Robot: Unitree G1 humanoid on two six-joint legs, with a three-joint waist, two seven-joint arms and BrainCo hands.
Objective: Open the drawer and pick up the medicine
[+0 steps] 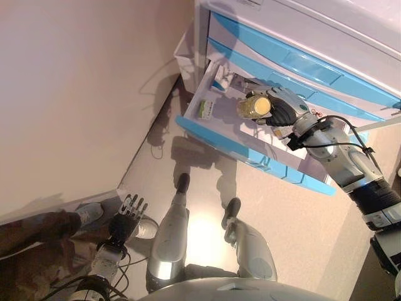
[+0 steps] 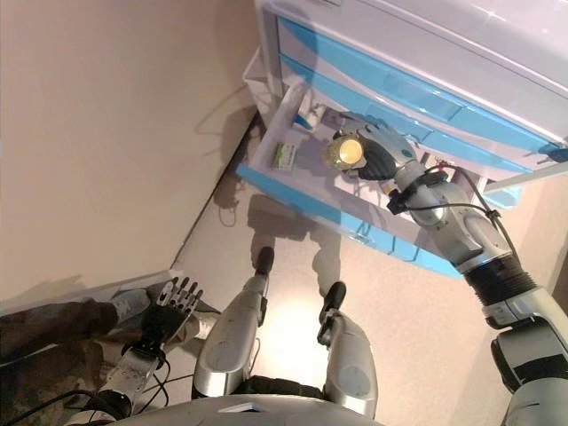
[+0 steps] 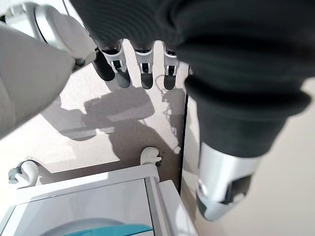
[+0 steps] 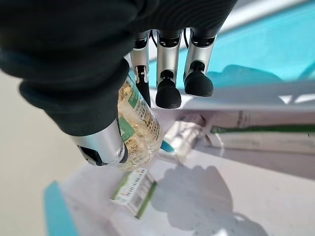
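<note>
The drawer (image 1: 250, 152), white with a blue front, stands pulled open from the cabinet. My right hand (image 1: 280, 108) is over it, shut on a clear medicine bottle (image 1: 254, 107) of yellowish pills, held clear of the drawer floor. The right wrist view shows the thumb and fingers curled round the bottle (image 4: 140, 129). A small green-and-white box (image 1: 205, 110) lies in the drawer below, also in the right wrist view (image 4: 134, 191), with longer white boxes (image 4: 261, 135) behind it. My left hand (image 1: 127, 216) hangs low at the lower left, its fingers (image 3: 142, 69) straight and empty.
The white cabinet (image 1: 301, 63) has more blue drawers, shut, above the open one. A beige wall (image 1: 75, 94) runs along the left. A person's legs and light shoes (image 1: 89, 213) are beside my left hand. The cabinet's casters (image 3: 150, 156) rest on the floor.
</note>
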